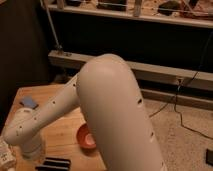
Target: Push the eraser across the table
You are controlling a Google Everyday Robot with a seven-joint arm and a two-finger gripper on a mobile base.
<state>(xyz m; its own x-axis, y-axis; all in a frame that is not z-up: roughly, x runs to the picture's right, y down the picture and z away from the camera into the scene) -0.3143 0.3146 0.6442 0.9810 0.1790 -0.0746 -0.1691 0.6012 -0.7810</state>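
The eraser is a flat black block with a lengthwise groove. It lies on the light wooden table near the front edge, at the bottom of the camera view. My white arm reaches across the picture from the right and down to the left. Its gripper end hangs low over the table, just left of the eraser and close to it. I cannot tell whether it touches the eraser.
An orange bowl stands on the table just right of and behind the eraser. A small blue piece lies at the table's far left. A white object sits at the bottom left corner. Carpet and a cable lie to the right.
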